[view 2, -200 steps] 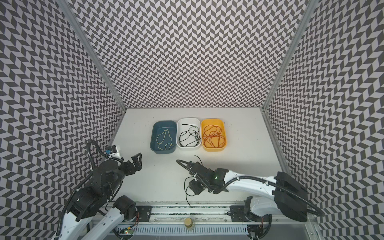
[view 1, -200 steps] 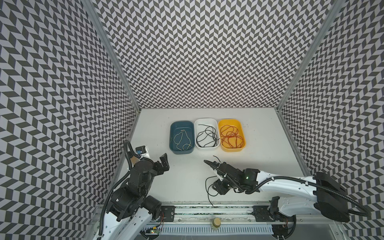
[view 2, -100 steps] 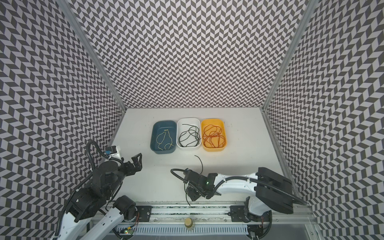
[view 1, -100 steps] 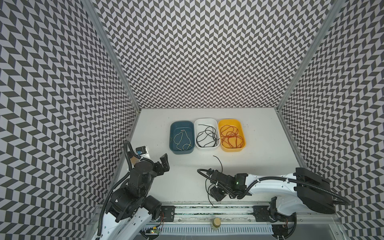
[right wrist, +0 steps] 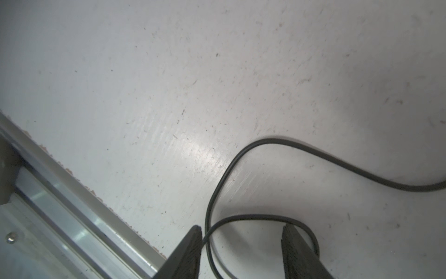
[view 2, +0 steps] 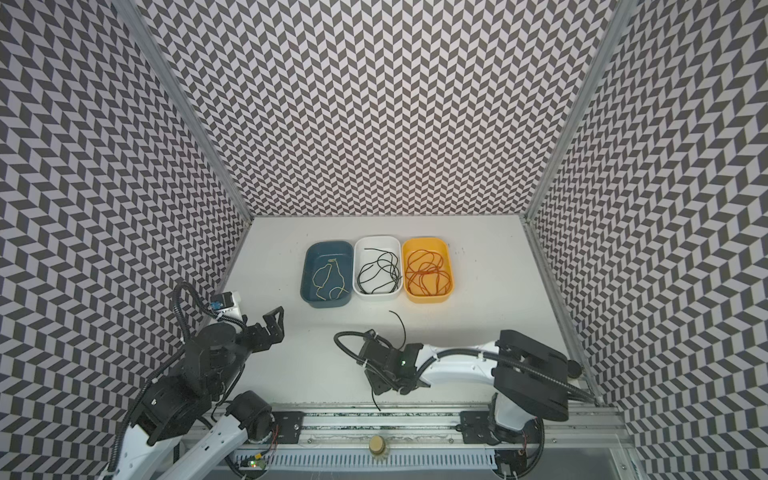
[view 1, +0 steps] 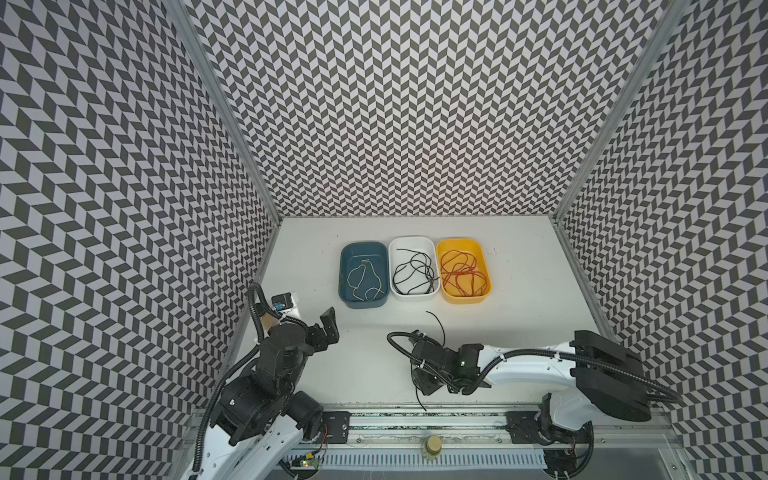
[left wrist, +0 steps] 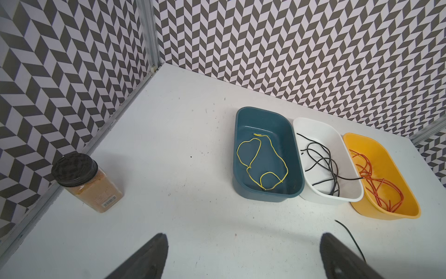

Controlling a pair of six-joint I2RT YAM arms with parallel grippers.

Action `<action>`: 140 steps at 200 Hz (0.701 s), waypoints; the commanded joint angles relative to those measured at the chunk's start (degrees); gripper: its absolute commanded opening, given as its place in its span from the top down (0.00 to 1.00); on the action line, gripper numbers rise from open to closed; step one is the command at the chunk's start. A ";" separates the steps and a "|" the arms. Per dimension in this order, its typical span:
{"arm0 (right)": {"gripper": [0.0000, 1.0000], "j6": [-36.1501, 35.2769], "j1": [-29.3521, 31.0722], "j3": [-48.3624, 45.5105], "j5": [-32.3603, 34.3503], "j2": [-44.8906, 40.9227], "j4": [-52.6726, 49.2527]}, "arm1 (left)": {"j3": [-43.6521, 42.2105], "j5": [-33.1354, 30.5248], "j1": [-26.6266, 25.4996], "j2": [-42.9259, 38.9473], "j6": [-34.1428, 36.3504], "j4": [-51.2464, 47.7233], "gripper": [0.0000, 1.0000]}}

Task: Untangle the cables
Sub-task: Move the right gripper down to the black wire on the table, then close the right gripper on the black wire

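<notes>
A loose black cable lies on the white table and runs under my right gripper to the front edge. In the right wrist view its loop lies between the jaws of that gripper, which stand apart, not clamped. Three more cables lie in trays at the back: a pale yellow cable, a black cable and an orange-red cable. At the near left my left gripper hangs wide open with nothing in it.
The blue tray, white tray and yellow tray stand side by side. A spice jar stands by the left wall. A metal rail runs along the front edge, close to my right gripper.
My right arm has folded in from the right and its gripper has shifted slightly towards the front edge, over the loose black cable. Its jaws stand as before. The left arm has not moved.
</notes>
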 commanded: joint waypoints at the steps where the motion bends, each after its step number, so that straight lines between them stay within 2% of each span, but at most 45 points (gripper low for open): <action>1: 0.47 3.11 1.05 1.90 3.61 1.48 -0.87 | -0.13 -1.59 -0.28 -0.61 -0.86 -1.00 0.00; 92: 0.59 3.73 1.98 4.65 4.71 7.41 -0.71 | -0.23 -1.59 -0.31 -1.04 -0.85 -0.87 0.00; 110: 0.65 3.66 1.96 6.11 4.32 8.96 -1.77 | -0.28 -1.51 -0.27 -0.91 -0.81 -0.82 0.00; 140: 0.66 4.04 1.98 6.87 5.39 9.76 -2.91 | -0.17 -1.51 -0.33 -0.91 -0.86 -0.91 0.00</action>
